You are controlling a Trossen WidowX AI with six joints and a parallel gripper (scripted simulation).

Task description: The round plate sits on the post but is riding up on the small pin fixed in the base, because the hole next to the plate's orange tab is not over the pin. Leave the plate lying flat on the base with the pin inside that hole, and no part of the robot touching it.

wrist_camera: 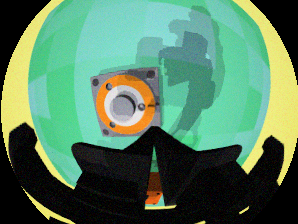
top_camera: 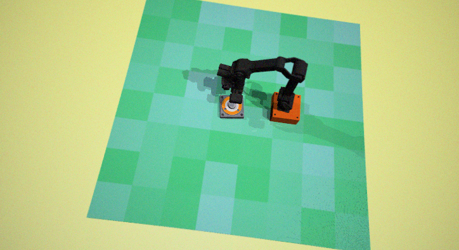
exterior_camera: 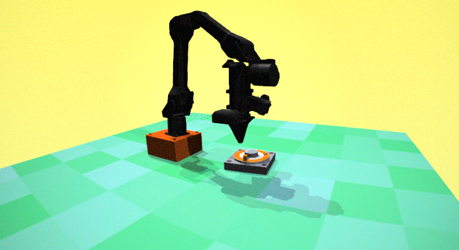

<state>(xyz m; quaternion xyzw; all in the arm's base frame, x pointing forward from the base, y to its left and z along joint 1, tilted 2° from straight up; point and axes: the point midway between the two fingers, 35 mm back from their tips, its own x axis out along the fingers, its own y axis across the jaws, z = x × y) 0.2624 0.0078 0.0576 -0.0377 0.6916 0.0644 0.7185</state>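
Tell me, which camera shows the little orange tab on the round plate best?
The exterior view: the orange tab stands up from the plate, unobstructed. The wrist view shows the plate without a clear tab; in the top view it is too small.

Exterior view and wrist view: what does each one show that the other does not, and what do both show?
Only the exterior view shows the whole arm, its whole orange mount, and the gap between the shut gripper and the round plate below it. Only the wrist view shows the plate from above: the orange ring around the grey post and the base's corner screws. Both show the plate on the grey base and the checkered green floor.
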